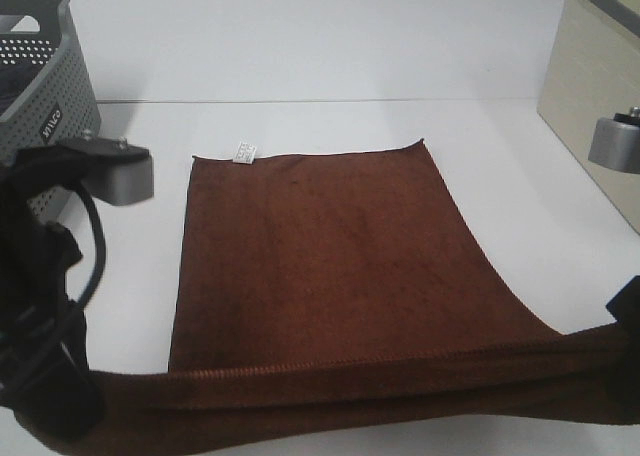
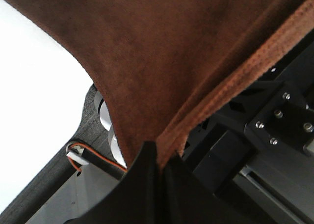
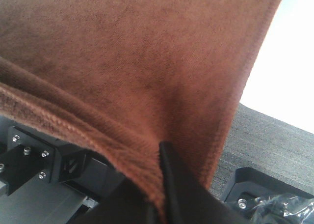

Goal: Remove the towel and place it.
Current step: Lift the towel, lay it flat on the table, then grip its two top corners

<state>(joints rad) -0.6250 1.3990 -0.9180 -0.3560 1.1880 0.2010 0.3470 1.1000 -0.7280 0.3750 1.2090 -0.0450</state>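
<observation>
towel (image 1: 330,246) of dark brown terry, large and rectangular: left hand (image 2: 159,157) clamped on one corner, right hand (image 3: 163,153) clamped on the other; beyond them the rest lies flat on the white counter (image 1: 300,56).

White table (image 1: 300,56) with brown towel (image 1: 320,256), grey basket (image 1: 40,66), beige box (image 1: 590,86)

Bright, even light washes out the white table (image 1: 330,46); both wrist views are soft, close-up blurred.

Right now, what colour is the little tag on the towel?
The tag is white; the exterior high view shows it best.
</observation>
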